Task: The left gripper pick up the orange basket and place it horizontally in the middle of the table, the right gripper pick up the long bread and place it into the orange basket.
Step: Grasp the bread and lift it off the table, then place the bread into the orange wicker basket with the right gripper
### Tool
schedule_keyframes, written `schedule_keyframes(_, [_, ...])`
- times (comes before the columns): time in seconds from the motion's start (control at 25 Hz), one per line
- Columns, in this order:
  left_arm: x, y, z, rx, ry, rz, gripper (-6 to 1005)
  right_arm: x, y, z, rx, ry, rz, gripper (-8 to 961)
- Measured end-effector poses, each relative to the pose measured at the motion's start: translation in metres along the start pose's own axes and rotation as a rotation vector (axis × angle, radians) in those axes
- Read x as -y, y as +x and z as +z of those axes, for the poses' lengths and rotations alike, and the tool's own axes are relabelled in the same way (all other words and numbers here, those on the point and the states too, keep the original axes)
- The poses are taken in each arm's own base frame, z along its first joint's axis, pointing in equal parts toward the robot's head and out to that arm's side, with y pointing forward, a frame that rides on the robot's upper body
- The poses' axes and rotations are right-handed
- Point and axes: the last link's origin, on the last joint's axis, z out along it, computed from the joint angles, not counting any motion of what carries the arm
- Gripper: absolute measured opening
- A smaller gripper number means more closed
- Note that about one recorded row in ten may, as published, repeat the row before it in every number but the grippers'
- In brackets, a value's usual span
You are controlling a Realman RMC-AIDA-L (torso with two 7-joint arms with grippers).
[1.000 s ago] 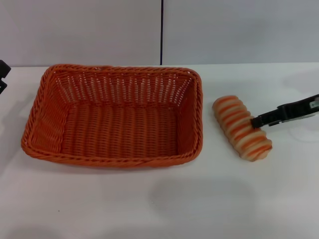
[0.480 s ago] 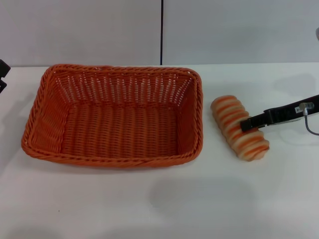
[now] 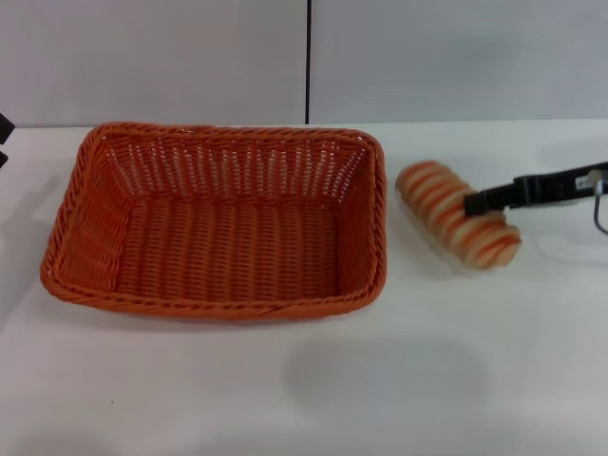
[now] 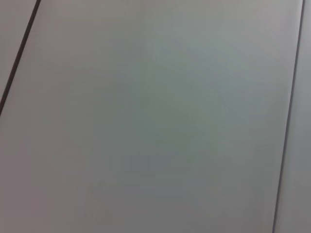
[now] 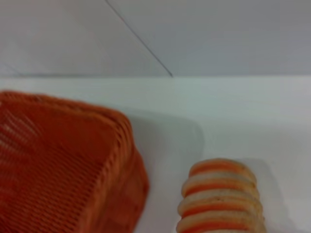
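Over the right half of the table [image 3: 285,389], the long bread [image 3: 456,226] is held just off the surface with its long axis running diagonally, one rounded end pointing toward the back corner of the orange basket [image 3: 218,220] and the other angling out toward the front right. The right gripper [image 3: 472,202] is reaching in from the right edge on its thin black arm, its tip sitting across the loaf's middle; it is pressing against the bread, and the jaws are closing on the loaf, but the head view is not showing the gap between them, so I cannot tell just how wide they are standing. Compared with a second ago, the loaf is now lifted a little off the table and lying flatter across the picture, its far end having swung nearer the basket's right wall, and the arm is coming in higher and more level. The basket is resting where it was, its long axis running left to right, just beside the bread but apart from it. The left gripper [image 3: 4,140] is showing only as a dark sliver at the left edge, its fingers out of sight. The right wrist view is showing the bread [image 5: 221,200] end-on with its stripes stacked, beside the basket's braided corner [image 5: 68,165]; the left wrist view is showing only a plain pale surface crossed by dark lines.
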Motion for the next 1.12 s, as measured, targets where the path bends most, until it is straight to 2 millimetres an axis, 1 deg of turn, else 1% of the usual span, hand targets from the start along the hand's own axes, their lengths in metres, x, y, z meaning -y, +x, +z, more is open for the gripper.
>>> schedule_keyframes(0.24, [0.001,0.0,0.0,-0.004,0.009,-0.001,752,0.003,-0.003,-0.019,0.068,0.007,-0.001,342])
schedule_keyframes(0.36, [0.001,0.0,0.0,-0.006,0.008,-0.005,752,0.002,-0.006,-0.033,0.107,0.022,0.003,329])
schedule_keyframes(0.44, [0.001,0.0,0.0,-0.006,0.008,-0.005,752,-0.001,-0.008,-0.046,0.145,0.049,0.006,320])
schedule_keyframes(0.56, [0.001,0.001,0.002,-0.009,0.005,0.001,752,-0.011,-0.016,-0.066,0.217,0.072,-0.021,274])
schedule_keyframes(0.6, [0.001,0.002,0.003,-0.01,0.004,0.003,752,-0.018,-0.02,-0.072,0.239,0.055,-0.041,264])
schedule_keyframes(0.64, [0.002,0.002,0.004,-0.011,0.002,0.004,752,-0.032,-0.025,-0.079,0.26,0.008,-0.083,254])
schedule_keyframes(0.68, [0.002,0.003,0.005,-0.012,-0.001,0.007,752,-0.032,-0.025,-0.079,0.26,0.008,-0.083,245])
schedule_keyframes(0.76, [0.002,0.003,0.006,-0.013,-0.002,0.008,752,-0.051,-0.03,-0.082,0.264,-0.057,-0.139,225])
schedule_keyframes(0.88, [0.002,0.002,0.008,-0.009,-0.001,0.008,752,-0.077,-0.036,-0.072,0.232,-0.141,-0.222,207])
schedule_keyframes(1.0, [0.002,0.001,0.008,-0.005,-0.002,0.006,752,-0.105,-0.039,-0.052,0.16,-0.216,-0.326,189])
schedule_keyframes(1.12, [0.001,0.001,0.008,-0.002,-0.004,0.004,751,-0.124,-0.042,-0.03,0.092,-0.257,-0.415,163])
